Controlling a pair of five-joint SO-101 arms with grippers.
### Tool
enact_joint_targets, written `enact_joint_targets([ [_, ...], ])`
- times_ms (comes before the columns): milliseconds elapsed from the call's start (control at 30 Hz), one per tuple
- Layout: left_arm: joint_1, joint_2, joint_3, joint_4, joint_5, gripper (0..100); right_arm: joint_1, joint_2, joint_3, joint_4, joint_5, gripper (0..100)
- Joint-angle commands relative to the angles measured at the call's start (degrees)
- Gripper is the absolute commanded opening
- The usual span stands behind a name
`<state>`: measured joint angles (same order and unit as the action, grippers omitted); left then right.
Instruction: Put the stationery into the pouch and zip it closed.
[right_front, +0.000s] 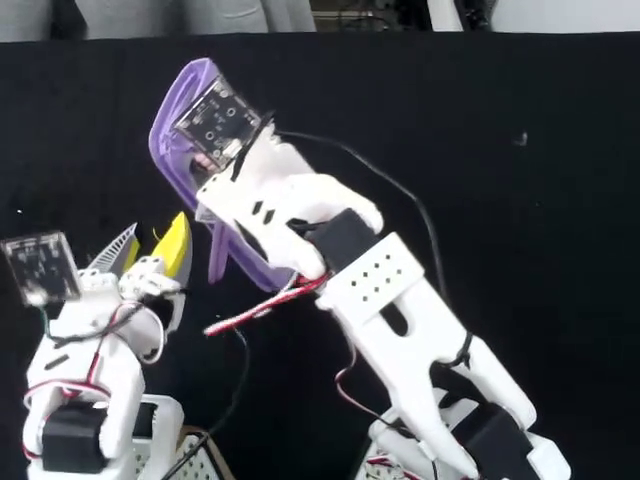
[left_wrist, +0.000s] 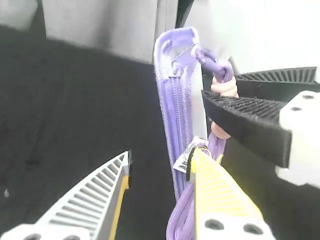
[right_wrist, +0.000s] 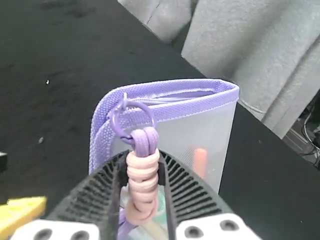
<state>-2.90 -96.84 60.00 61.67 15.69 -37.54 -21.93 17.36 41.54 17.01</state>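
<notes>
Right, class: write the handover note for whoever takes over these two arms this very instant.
Right pincer: shut on the pink coiled cord pull of the purple-trimmed translucent zip pouch, holding it up over the black table.
Left pincer: open, its yellow finger beside the pouch's lower end.
Done: an orange item is inside; the zip looks only partly closed.
Left: pull the zip fully shut, set the pouch down.

Right arm (right_front: 400, 300), loose wires (right_front: 255, 312) beside pouch (right_front: 168, 125)
</notes>
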Motion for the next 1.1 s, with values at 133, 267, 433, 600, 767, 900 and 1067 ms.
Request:
enact_joint_targets([
  [133,0.4,-3.3,8.2,-13.2,4.4,21,1.7,-1.4,-2.6,0.4,0.2,1.1],
  [267,0.8,-3.3,9.1,-18.1,8.2,21,1.7,-4.5,-0.8,0.2,0.2,1.1],
  [433,2.1,-3.3,7.6,-19.3,9.4,21,1.7,-7.3,0.7,-0.1,0.2,1.1],
  [600,6.7,-3.2,7.5,-20.8,9.1,21,1.7,-7.0,0.8,-0.1,0.2,1.1],
  [767,6.7,-3.0,11.0,-28.2,9.1,21,1.7,-7.0,0.9,0.4,0.2,1.1],
  [900,5.6,-3.0,13.3,-31.2,9.1,23,1.7,-7.3,1.8,0.2,0.2,1.1],
  [1067,2.3,-3.0,15.8,-34.4,9.1,24,1.7,-7.3,2.5,0.0,0.2,1.1],
])
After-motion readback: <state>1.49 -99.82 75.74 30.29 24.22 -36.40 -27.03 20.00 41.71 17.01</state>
